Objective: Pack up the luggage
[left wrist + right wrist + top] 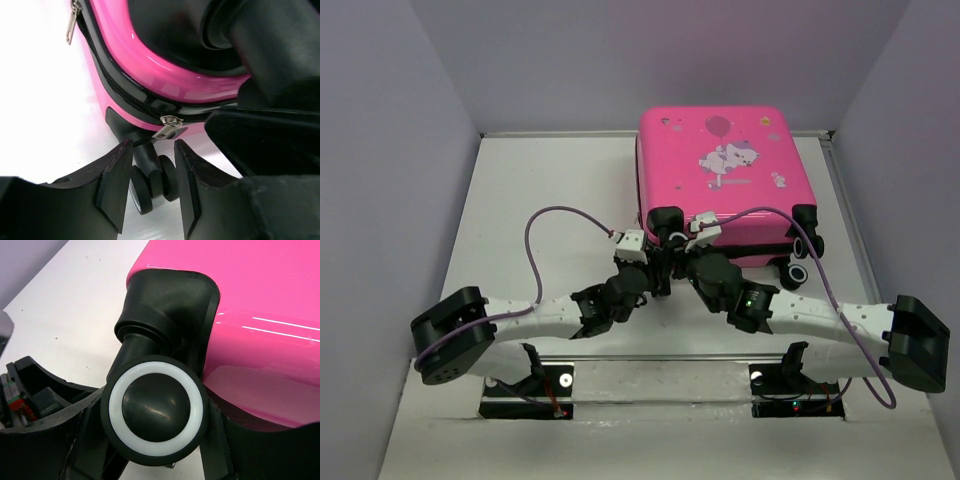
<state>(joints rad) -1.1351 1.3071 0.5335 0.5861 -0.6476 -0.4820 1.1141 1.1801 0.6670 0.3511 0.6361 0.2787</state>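
Observation:
The hot-pink luggage lies flat and zipped shut at the back right, sticker side up, wheels toward me. Both grippers are at its near-left corner wheel. My left gripper is open; in the left wrist view its tips sit just below a silver zipper pull on the black zipper, not closed on it. My right gripper has its fingers spread either side of a black wheel with a white ring, which hides the tips.
Two more black wheels stick out at the luggage's near-right corner. A second zipper pull hangs further along the seam. Grey walls close in the white table on the left, back and right.

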